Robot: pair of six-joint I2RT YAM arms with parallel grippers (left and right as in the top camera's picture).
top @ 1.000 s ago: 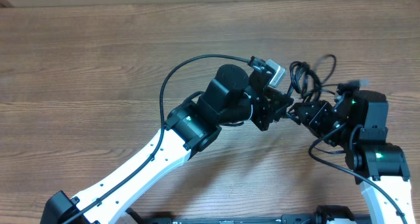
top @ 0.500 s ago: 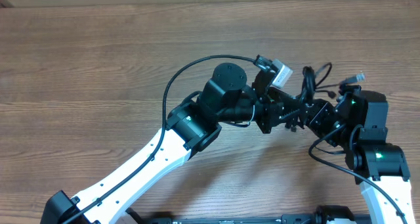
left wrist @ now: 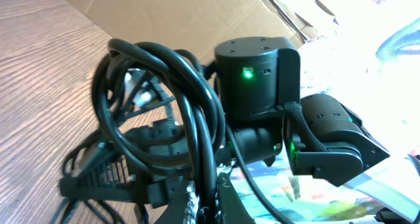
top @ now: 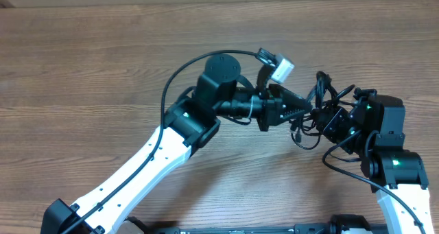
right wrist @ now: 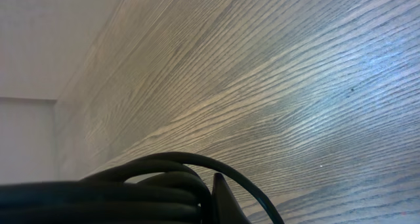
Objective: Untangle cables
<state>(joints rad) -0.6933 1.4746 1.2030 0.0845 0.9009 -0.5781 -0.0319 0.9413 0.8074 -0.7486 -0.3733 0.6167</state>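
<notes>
Cables (top: 319,100), thin black cords knotted into one tangle, hang bunched between the two tools over the right half of the table (top: 103,69), about midway between its far and near edges. One loop droops from the near side of the knot, while others stand up on the far side. The left tool (top: 302,110) reaches in from the left, clamped narrow on the tangle. Its wrist view shows the coiled cords (left wrist: 190,112) running down into its fingers at the bottom of the frame. The right tool (top: 322,119) meets the knot from the right side, jaws drawn tight on the cords. Its own camera shows only a dark fingertip (right wrist: 222,196) with the bundle (right wrist: 131,184) pressed against it, and wood grain beyond. Just behind the tangle in the left wrist view sits the black housing of the right arm (left wrist: 257,73), a green light glowing on it, with brown cardboard (left wrist: 164,14) past the far edge of the table.
</notes>
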